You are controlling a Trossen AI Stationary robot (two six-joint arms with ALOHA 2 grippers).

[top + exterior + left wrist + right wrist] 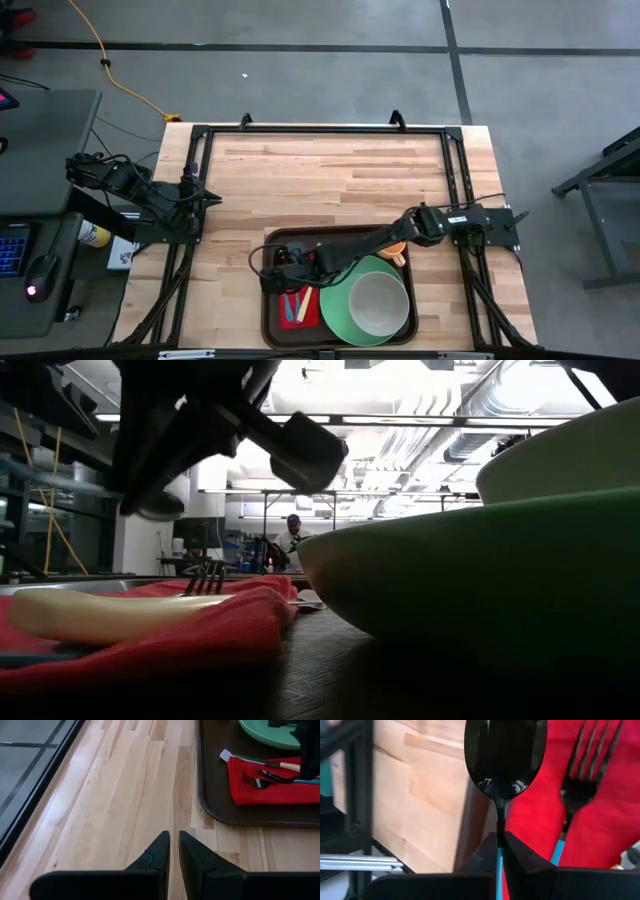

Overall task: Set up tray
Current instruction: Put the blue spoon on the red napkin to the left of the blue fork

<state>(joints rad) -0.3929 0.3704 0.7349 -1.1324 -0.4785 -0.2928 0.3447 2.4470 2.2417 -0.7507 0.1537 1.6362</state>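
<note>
A: Starting on the left, what's that arm doing?

B: Waiting. The left gripper (173, 851) hangs over bare table (330, 170) beside the tray (272, 325), fingers nearly closed on nothing.

A: And the tray itself?

B: It sits at the table's near edge, carrying a red napkin (272, 787), a fork (580, 780) lying on the napkin, and a green plate (335, 310) with a pale bowl (378, 303) on it.

A: So which step is this?

B: Laying cutlery, I'd say. The right gripper (501, 851) is over the napkin end, pinching a black spoon (505, 755) by its handle.

A: Next?

B: Probably lower the spoon beside the fork, parallel to it, then let go.
</note>
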